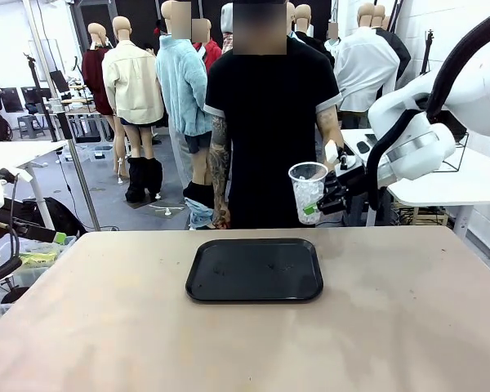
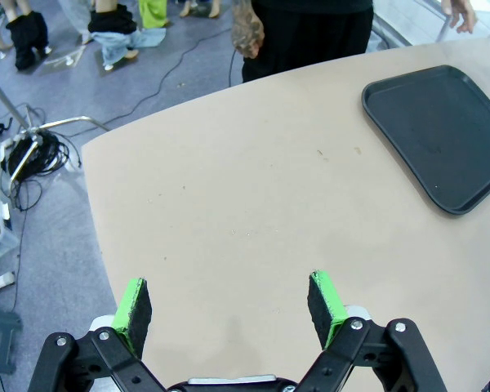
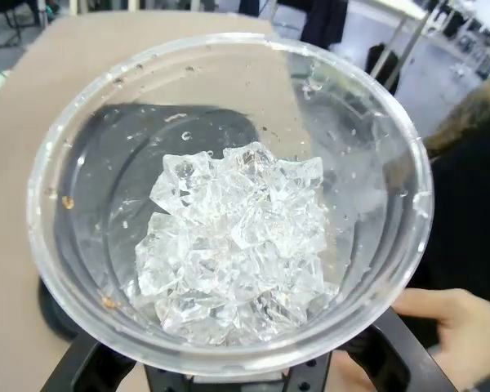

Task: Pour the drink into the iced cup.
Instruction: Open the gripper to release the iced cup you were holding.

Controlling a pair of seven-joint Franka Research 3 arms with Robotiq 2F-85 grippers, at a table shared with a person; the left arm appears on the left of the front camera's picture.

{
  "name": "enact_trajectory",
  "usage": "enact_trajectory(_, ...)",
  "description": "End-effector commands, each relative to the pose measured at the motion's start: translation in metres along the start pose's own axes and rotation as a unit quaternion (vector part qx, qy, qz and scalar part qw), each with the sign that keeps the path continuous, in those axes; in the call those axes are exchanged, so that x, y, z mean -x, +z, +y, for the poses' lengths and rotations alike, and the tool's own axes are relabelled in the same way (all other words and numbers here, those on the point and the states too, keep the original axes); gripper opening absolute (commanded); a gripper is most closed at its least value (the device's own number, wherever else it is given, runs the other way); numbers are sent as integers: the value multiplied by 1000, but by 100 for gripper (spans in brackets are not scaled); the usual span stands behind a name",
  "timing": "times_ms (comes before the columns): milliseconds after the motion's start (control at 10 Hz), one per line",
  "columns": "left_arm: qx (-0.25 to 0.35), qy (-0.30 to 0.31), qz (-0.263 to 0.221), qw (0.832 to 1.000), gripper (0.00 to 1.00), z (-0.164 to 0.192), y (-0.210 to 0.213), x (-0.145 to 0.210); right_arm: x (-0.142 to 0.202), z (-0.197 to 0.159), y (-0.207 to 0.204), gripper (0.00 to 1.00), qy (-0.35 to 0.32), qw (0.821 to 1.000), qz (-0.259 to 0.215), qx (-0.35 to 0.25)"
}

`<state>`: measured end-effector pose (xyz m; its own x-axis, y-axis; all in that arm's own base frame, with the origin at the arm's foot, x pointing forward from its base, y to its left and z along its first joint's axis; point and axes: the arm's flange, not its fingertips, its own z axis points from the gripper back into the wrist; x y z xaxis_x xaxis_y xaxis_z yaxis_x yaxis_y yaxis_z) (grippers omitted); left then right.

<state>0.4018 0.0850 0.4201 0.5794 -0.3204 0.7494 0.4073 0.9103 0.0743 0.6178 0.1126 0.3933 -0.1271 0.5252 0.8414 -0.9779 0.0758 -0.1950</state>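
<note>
Shared tray (image 1: 254, 270), front and wrist views

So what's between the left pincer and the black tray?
Only bare tan tabletop lies between the open left pincer and the tray, as the left wrist view shows.

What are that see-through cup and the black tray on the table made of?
The cup: probably thin clear plastic, glossy; the ice and background show through its wall. The tray: likely moulded black plastic, semi-matte with soft reflections and rounded corners.
</note>
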Motion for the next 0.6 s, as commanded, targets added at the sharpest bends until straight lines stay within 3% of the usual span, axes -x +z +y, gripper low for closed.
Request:
enact_trajectory(0, -7, 1, -5, 1000, 100, 0, -1, 2, -3, -25, 7, 58, -18, 1000, -13, 22)
enact_trajectory(500, -7, 1, -5, 1000, 100, 0, -1, 2, 7, -46, 15, 58, -34, 999, -19, 35)
